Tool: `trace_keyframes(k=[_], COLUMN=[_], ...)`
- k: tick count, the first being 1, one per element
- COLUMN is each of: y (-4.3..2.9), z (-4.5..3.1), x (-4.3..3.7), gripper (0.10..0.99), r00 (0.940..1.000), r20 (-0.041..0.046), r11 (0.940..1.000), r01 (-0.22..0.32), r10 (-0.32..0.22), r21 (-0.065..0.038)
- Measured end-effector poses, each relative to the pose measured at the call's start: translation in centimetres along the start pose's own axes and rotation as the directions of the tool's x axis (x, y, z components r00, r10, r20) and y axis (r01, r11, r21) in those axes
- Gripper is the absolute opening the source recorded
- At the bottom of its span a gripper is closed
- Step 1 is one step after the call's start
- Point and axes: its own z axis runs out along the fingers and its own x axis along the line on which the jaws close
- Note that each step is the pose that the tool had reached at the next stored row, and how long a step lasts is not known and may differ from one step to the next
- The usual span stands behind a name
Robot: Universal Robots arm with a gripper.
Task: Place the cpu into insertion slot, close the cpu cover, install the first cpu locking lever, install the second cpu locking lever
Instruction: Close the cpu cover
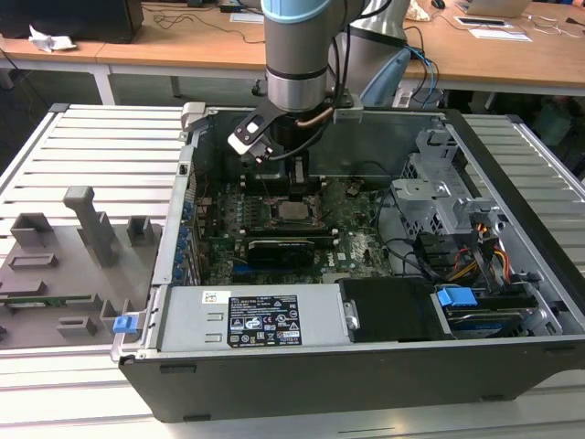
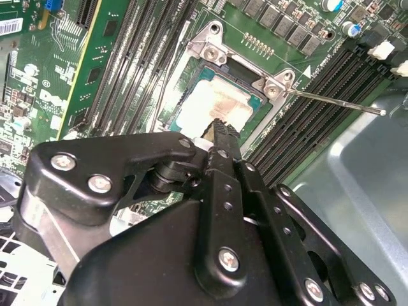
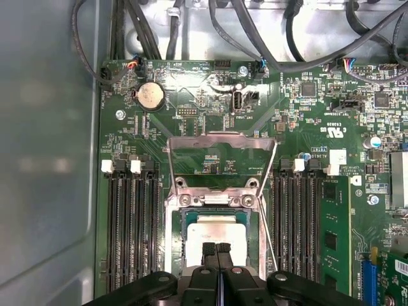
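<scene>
Wooden desks (image 1: pixel 183 41) are seen behind a slatted grey desk (image 1: pixel 91 137), on which an open computer case (image 1: pixel 320 384) is laid on its side. The arm (image 1: pixel 297 46) is positioned inside the case, over the motherboard (image 3: pixel 306 127). The cpu (image 3: pixel 215 231) is seated in the insertion slot (image 3: pixel 173 233), silvery face up, between the rows of memory slots (image 3: pixel 131 229). The cpu cover (image 3: pixel 220 139) is seen standing open beyond the slot, and the board is visible through its cut-out middle. A thin locking lever (image 2: pixel 338 102) is seen unlatched, angled away from a corner of the slot. The claw (image 3: pixel 217 247) is closed, with its fingers pressed together and nothing held. Its tips are placed at the edge of the cpu, though contact cannot be told.
</scene>
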Motion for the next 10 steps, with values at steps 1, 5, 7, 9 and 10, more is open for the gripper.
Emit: trace_keyframes(k=[1, 5, 7, 9, 10], y=[0.00, 0.01, 0.02, 0.06, 0.06], z=[-0.02, -0.14, -0.32, -0.87, -0.96], x=[0.00, 0.00, 0.00, 0.00, 0.00], gripper=[0.106, 0.106, 0.106, 0.106, 0.106], r00=[1.0000, 1.0000, 1.0000, 1.0000, 1.0000], r20=[0.0002, 0.0003, 0.0003, 0.0003, 0.0003], r11=[1.0000, 1.0000, 1.0000, 1.0000, 1.0000], r01=[0.000, 0.000, 0.000, 0.000, 0.000], r10=[0.000, 0.000, 0.000, 0.000, 0.000], r21=[0.000, 0.000, 0.000, 0.000, 0.000])
